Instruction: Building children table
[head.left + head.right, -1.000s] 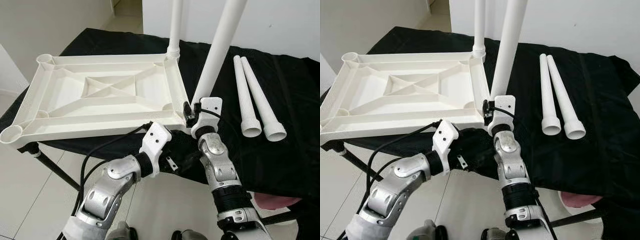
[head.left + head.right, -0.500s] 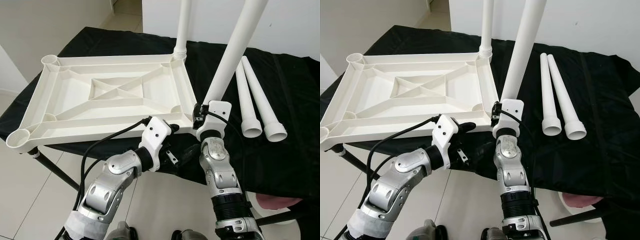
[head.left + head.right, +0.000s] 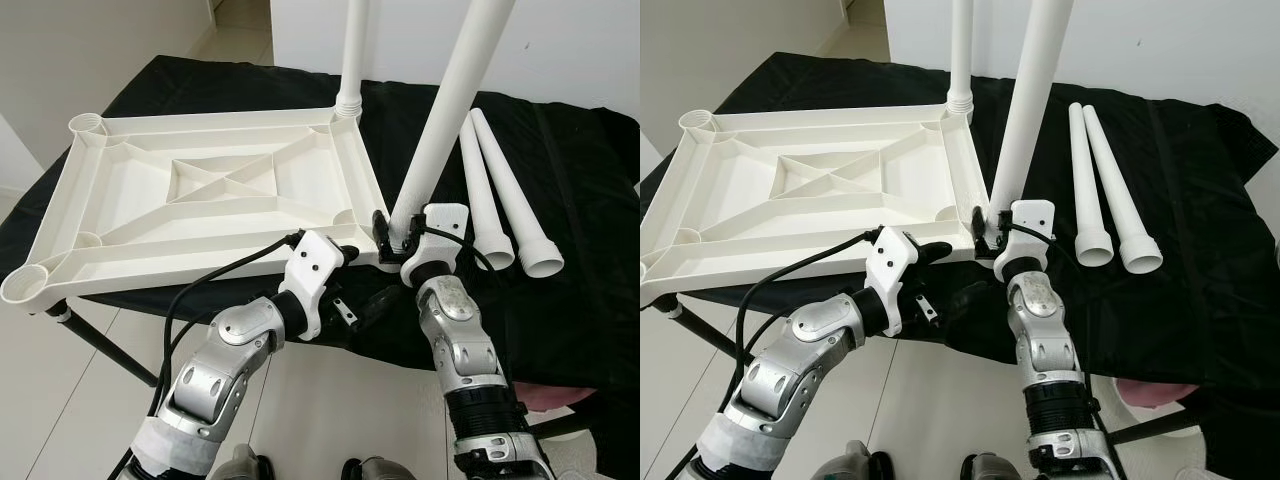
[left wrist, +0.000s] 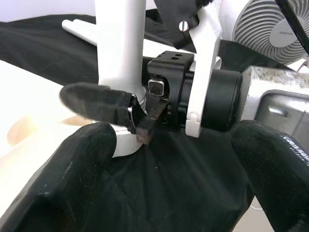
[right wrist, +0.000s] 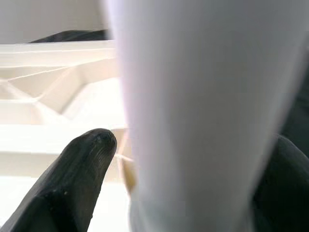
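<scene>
1. Since a second ago the long white plastic table leg has stayed by the near right corner of the upturned white plastic tabletop panel, its foot still close to that corner's socket.
2. At the far left, the panel lies ribbed side up on the black-draped worktop, with open round sockets at its left corners.
3. Another white leg stands upright in the panel's far right corner socket.
4. Just below the panel's near edge, the left claw reaches toward the near right corner; in the left wrist view its two black fingers are spread apart and hold nothing, with the leg's base and the right wrist straight ahead.
5. To its right, the right claw is open around the lower end of the tilted leg; the right wrist view shows a black finger on each side of the white tube.
6. Farther right, two loose white tapered legs lie side by side on the black cloth, flared ends toward the robot.
7. Beyond the worktop's near right edge a pink object shows low down; what it is cannot be told.
</scene>
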You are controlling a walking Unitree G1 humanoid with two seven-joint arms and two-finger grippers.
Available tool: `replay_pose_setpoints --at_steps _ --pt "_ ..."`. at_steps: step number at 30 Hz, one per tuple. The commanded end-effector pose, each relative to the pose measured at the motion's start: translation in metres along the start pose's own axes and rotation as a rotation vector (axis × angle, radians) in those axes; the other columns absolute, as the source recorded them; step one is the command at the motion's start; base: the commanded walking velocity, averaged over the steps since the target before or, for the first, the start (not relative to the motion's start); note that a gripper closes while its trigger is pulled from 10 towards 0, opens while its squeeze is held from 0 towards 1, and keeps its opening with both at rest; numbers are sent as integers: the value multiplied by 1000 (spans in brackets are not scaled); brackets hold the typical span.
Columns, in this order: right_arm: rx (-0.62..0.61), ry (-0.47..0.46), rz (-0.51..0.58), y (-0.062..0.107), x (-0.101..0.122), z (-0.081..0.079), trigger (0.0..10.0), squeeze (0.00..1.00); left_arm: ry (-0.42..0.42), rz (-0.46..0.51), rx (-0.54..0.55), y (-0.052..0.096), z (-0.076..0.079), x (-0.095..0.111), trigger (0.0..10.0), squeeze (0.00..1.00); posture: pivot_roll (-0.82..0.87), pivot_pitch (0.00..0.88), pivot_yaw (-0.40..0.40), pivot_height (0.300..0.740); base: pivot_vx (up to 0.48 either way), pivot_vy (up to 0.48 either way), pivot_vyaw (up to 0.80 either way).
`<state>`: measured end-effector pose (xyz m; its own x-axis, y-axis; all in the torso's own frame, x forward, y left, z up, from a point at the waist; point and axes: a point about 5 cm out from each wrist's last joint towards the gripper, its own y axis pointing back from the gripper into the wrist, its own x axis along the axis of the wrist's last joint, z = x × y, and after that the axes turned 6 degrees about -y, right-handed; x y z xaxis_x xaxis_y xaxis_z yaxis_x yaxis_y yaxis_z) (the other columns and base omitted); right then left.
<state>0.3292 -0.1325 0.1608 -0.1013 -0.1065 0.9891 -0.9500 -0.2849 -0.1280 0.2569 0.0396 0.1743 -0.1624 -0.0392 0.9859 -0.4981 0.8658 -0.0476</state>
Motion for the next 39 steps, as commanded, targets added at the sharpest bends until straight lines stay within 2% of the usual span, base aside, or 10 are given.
replay_pose_setpoints --at_steps 1,12,13,14,15,25,26,27,33,39 --pt "78 -10 -17 -3 0 -2 10000 0 -9 5 -30 -2 2 0 10000 0 -85 82 32 740 0 0 0" --pt "330 97 -62 -20 5 -3 10000 0 -18 10 -35 -5 2 1 10000 0 -74 58 27 740 0 0 0" --pt "343 117 -71 -22 5 -1 4627 0 -19 12 -34 -5 2 2 10000 0 -70 57 24 740 0 0 0" --pt "357 122 -83 -23 4 2 3765 0 -20 14 -33 -5 2 2 10000 0 -68 55 23 740 0 0 0" --pt "368 130 -91 -23 4 4 0 0 -20 16 -33 -6 3 2 10000 0 -68 55 23 740 0 0 0" --pt "377 130 -117 -21 -1 13 0 0 -19 19 -26 -6 3 2 10000 0 -66 45 19 740 0 0 0" --pt "361 122 -121 -20 -3 14 3137 0 -20 19 -26 -6 3 1 10000 0 -67 42 17 740 0 0 0" --pt "350 117 -124 -19 -5 15 10000 0 -20 19 -26 -6 4 1 10000 0 -67 42 17 740 0 0 0" --pt "259 94 -116 -15 -9 15 10000 0 -20 20 -32 -6 4 2 10000 0 -67 42 17 740 0 0 0" --pt "30 43 -86 -15 -8 15 10000 0 -20 21 -36 -6 5 1 10000 0 -72 35 20 740 0 0 0"
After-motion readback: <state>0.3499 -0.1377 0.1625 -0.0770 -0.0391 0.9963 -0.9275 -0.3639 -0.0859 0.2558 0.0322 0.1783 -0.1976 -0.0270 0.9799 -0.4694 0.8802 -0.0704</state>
